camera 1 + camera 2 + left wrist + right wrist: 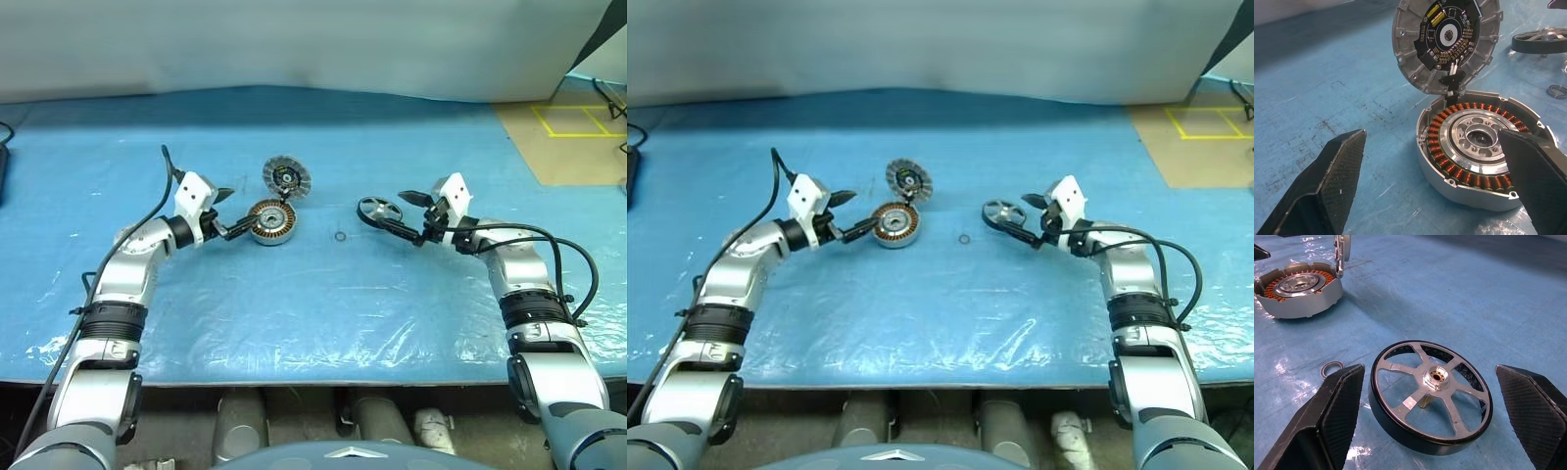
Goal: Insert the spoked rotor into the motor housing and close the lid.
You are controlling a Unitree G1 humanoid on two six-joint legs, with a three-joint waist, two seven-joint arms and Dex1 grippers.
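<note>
Pick-up stage: right gripper [1430, 421] wide open astride spoked rotor [1431, 394] mid-tabletop; left gripper [1449, 191] wide, empty, at motor housing [1481, 164]. Next: close on rim.

Motor housing [271, 222] sits left of table [323, 313] centre, lid [286, 177] standing just behind it toward the far edge. Spoked rotor [378, 210] lies to the right, small ring [340, 236] between them.

The motor housing [271, 222] sits open on the blue sheet, copper windings ringing a silver centre. Its lid [286, 177] stands tilted up at the far edge (circuit face showing, wires joining them). The spoked rotor [1431, 388] lies flat, well apart to the right.
</note>
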